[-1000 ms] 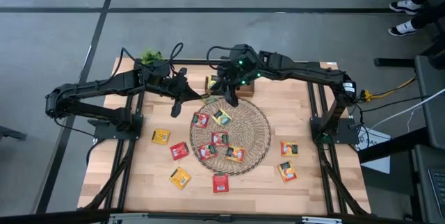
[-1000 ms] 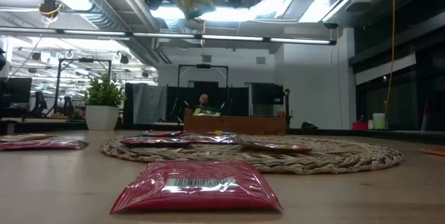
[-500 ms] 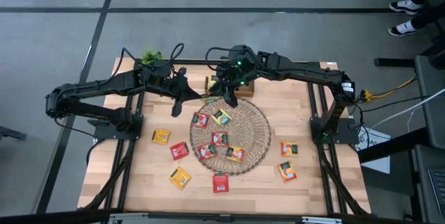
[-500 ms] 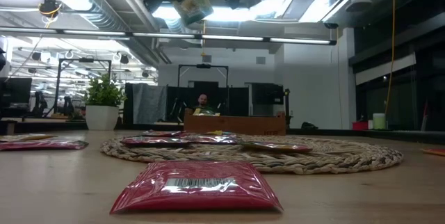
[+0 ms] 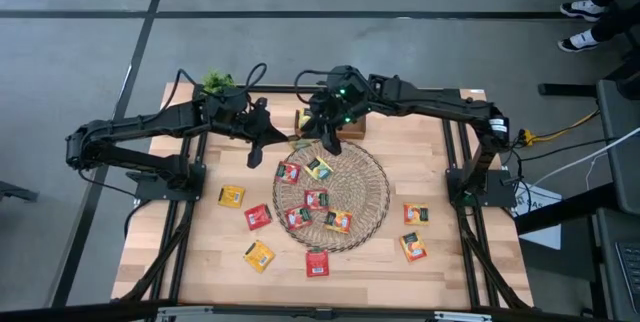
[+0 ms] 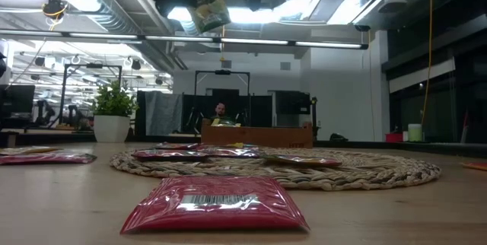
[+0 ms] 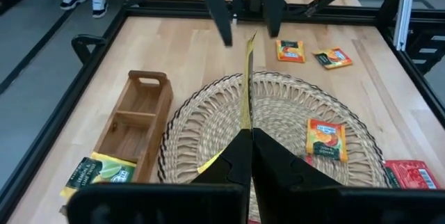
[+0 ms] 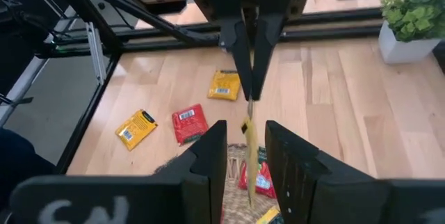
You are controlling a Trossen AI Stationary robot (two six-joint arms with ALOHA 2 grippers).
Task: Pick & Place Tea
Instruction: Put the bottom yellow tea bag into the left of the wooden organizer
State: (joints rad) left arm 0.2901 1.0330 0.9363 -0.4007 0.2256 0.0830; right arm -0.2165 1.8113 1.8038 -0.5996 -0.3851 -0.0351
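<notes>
A yellow tea sachet [image 7: 246,78] shows edge-on in both wrist views and hangs high in the low view [image 6: 208,9]. My left gripper [image 7: 249,147] is shut on it above the far-left rim of the round wicker mat [image 5: 372,194]. My right gripper [image 8: 247,156] faces it from the right, open, with one finger on either side of the sachet's free end [image 8: 248,147], apart from it. Several more red, yellow and orange sachets lie flat on the mat [image 5: 317,200] and on the table around it [image 5: 259,255]. My left gripper pinches the sachet between its two fingers at the sachet's near end [image 7: 244,128]. The fingers come from the table's left, slanting a little downward. The sachet stands on edge, sticks out ahead of the fingertips toward my right gripper, and is lifted clear of the mat.
A wooden compartment box [image 7: 135,123] stands at the far edge behind the mat, with a green-yellow sachet [image 7: 97,173] by its end. A potted plant [image 5: 217,81] sits at the far left corner. Loose sachets lie left [image 5: 232,196], right [image 5: 415,213] and near [image 5: 317,263].
The sachet in my left gripper has dipped slightly and tipped a little. Neither gripper has opened or shut.
</notes>
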